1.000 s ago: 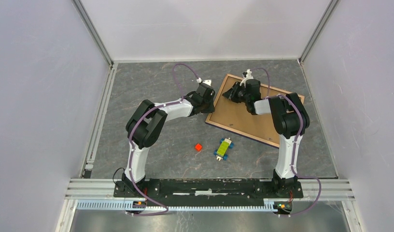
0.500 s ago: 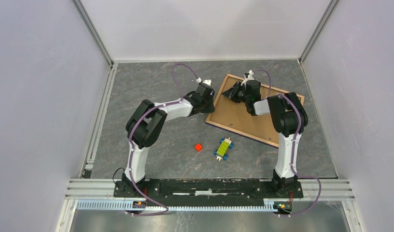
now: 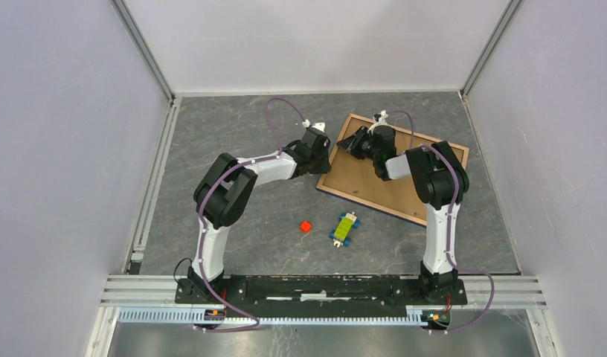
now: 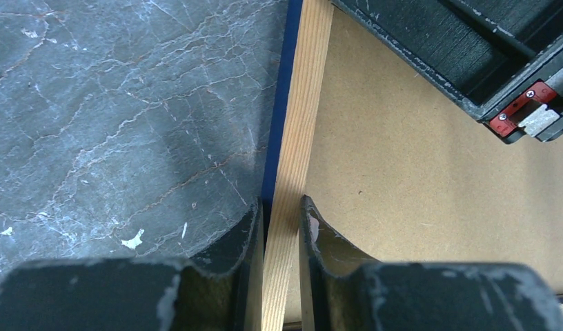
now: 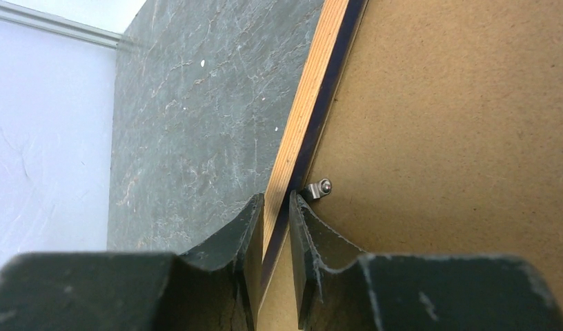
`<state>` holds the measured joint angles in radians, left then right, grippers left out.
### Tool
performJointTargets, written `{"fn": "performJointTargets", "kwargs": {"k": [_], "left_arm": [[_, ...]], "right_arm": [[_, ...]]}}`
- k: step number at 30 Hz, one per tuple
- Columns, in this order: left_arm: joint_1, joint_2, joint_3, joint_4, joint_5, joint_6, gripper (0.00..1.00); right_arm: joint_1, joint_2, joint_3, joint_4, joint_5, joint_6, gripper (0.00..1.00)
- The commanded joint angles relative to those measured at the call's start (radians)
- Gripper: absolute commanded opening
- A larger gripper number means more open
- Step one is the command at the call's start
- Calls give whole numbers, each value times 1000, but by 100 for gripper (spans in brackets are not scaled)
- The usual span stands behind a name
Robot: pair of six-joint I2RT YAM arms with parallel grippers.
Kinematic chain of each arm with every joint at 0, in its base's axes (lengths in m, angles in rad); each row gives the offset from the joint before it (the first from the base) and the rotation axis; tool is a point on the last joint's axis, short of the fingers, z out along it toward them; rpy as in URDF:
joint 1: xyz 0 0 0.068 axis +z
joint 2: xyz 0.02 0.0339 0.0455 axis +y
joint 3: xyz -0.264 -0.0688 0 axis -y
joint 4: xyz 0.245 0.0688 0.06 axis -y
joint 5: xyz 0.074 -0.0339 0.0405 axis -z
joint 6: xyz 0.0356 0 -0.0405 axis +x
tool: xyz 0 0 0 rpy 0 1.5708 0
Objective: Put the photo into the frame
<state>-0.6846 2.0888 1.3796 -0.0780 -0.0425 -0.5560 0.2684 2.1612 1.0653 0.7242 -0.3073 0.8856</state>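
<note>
Pale wood-grain frame (image 4: 301, 117) rail, blue edge, pinched by L fingers (image 4: 239, 252) & R fingers (image 5: 239, 238); matte brown backing board (image 4: 410, 179) inside.

A: Colour of the frame (image 4: 296, 138)?
B: Pale wood, straight grain; dark blue outer edge. The backing board (image 4: 417, 158) is plain brown, unpatterned.
A: And the table (image 4: 127, 103)?
B: Dark grey, pale marble veining. The cube (image 3: 306, 226) is red; the toy (image 3: 345, 227) is yellow-green on blue.
</note>
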Motion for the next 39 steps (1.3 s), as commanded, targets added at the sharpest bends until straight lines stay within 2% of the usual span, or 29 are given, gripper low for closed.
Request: {"fn": "performJointTargets", "kwargs": {"k": [1, 6, 9, 14, 17, 25, 34, 39], "left_arm": [[-1, 11, -30, -16, 38, -77, 2], [-1, 9, -33, -14, 38, -79, 2], [-1, 11, -35, -13, 35, -88, 2], [-1, 11, -36, -15, 32, -88, 2], [-2, 11, -34, -15, 32, -88, 2], [0, 18, -30, -14, 38, -88, 2], [-2, 17, -30, -10, 38, -88, 2], [-2, 21, -30, -10, 38, -88, 2]], "right_arm": [[7, 43, 6, -20, 50, 18, 26], [7, 52, 75, -78, 85, -33, 28], [8, 32, 122, -153, 85, -116, 32], [9, -138, -9, -151, 109, -224, 39], [10, -184, -63, -154, 156, -247, 40], [17, -72, 4, -135, 66, -174, 38], [38, 13, 64, -131, 125, -102, 37], [46, 39, 52, -64, 127, -16, 37]]}}
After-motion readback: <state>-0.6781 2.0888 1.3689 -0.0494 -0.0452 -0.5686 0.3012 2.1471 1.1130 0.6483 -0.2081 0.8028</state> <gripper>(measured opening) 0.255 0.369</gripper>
